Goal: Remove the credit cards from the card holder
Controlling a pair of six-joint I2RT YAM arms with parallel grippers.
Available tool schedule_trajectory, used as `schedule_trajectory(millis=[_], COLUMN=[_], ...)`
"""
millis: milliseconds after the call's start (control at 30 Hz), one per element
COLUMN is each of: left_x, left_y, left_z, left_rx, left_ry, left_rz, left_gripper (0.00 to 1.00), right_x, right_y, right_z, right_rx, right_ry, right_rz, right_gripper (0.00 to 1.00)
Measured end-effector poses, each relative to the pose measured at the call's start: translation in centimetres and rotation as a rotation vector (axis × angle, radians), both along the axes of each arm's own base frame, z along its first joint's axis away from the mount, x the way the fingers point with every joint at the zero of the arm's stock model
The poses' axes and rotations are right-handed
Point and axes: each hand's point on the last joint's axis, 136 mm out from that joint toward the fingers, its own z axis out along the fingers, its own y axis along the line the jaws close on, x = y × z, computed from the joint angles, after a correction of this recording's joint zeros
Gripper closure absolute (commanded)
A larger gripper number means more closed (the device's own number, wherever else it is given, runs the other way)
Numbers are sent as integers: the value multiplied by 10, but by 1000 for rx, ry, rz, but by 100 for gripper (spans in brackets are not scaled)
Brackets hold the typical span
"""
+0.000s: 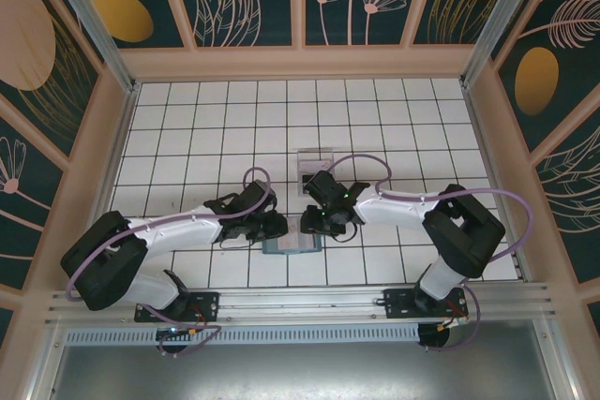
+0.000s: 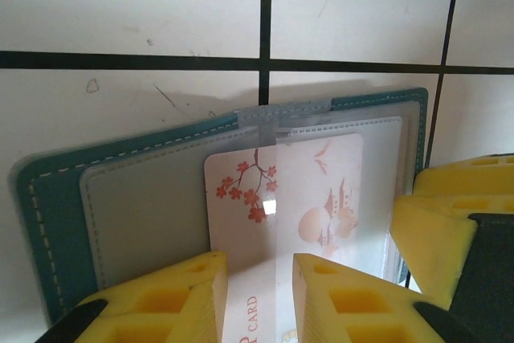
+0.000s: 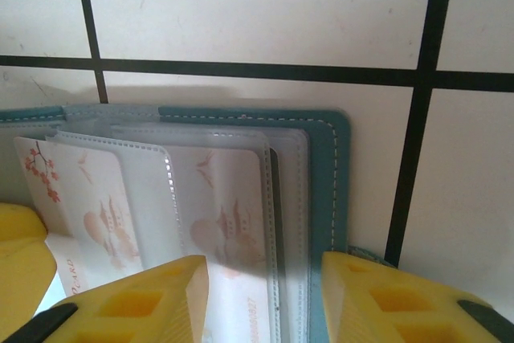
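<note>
The teal card holder (image 1: 291,244) lies open on the white tiles between both grippers. In the left wrist view its teal cover (image 2: 46,222) frames a grey inner page and clear sleeves. A white credit card (image 2: 281,198) printed with red blossoms and a pagoda sticks partly out of a sleeve. It lies flat between the parted yellow fingers of my left gripper (image 2: 259,299). My right gripper (image 3: 265,299) stands open over the holder's right half (image 3: 325,166), above a second card (image 3: 225,226) inside its sleeve. The first card (image 3: 84,198) shows at the left there.
A clear plastic tray (image 1: 314,166) with something dark in it stands just behind the grippers. Wooden walls with painted panels enclose the tiled floor. The right gripper's yellow finger (image 2: 434,230) sits close beside the holder's right edge.
</note>
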Motion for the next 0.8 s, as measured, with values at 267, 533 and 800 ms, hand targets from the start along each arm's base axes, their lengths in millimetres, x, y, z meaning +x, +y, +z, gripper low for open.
schedule_trajectory(millis=[267,533,800], left_x=[1,5,4], left_y=[-3,-6,-9], left_z=[5,26,23], left_rx=[-47,-98,-131], left_ry=[-2,-47,-28], left_rz=[9,20,32], left_gripper=[67,67,67], right_x=[-1,0,0], right_y=[-3,-7,-7], right_z=[-3,-6,-6], right_rx=[-19,-43,-42], right_ry=[3,1,0], right_rz=[-3,-12,-11], right_gripper=[69,80,81])
